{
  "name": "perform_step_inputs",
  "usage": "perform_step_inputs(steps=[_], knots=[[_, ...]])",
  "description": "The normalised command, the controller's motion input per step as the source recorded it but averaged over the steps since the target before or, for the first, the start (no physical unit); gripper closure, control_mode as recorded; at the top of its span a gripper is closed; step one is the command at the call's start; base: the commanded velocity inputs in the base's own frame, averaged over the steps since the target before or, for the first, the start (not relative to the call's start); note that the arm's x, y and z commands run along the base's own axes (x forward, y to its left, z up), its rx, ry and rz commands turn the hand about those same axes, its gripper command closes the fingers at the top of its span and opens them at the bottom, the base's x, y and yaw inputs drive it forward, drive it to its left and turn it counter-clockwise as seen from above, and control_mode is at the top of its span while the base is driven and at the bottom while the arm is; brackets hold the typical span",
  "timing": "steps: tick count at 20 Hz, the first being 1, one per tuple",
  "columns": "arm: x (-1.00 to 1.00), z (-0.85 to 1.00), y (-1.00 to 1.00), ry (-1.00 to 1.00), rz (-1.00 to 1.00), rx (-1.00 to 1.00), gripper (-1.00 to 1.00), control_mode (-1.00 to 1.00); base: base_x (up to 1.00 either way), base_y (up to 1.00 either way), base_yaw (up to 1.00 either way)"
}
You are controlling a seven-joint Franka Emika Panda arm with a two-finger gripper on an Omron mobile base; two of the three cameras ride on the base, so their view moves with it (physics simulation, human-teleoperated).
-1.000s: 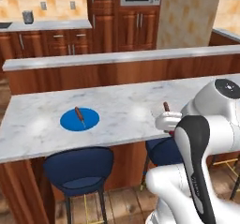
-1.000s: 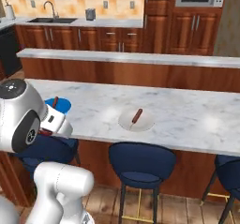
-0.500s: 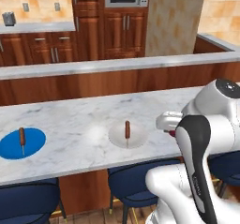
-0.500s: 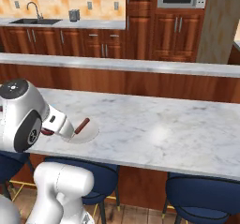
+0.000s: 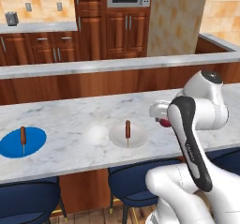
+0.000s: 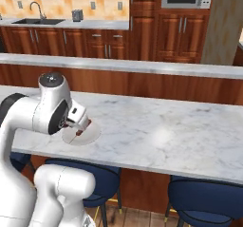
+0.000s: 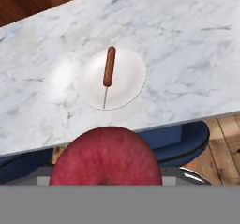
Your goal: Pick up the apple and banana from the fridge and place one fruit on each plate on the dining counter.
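Marble dining counter (image 5: 70, 120); round whitish plate (image 7: 112, 79); jaws grasping glossy red apple (image 7: 107, 157).

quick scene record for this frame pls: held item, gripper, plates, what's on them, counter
held item: apple, dark red, in the gripper
gripper: shut on the apple, above the counter's near edge, to the right of the white plate in the left base view
white plate: holds one brown corn dog on a stick, no fruit
blue plate: left of the white plate, holds one brown corn dog on a stick, no fruit
dining counter: marble top, dark blue stools under its near edge
banana: not on either plate
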Motion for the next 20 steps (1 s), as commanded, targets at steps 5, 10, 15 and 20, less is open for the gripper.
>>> perform_step_inputs(steps=[5,10,15,20], knots=[[0.77,-0.65,0.08,0.2,0.0,-0.09,1.0,-1.0,0.0,0.0,0.0],[0.4,-0.63,0.02,0.17,0.0,-0.05,1.0,-1.0,0.0,0.0,0.0],[0.42,-0.52,0.0,0.0,0.0,0.0,1.0,-1.0,0.0,0.0,0.0],[0.49,-0.51,0.02,0.0,0.0,0.0,1.0,-1.0,0.0,0.0,0.0]])
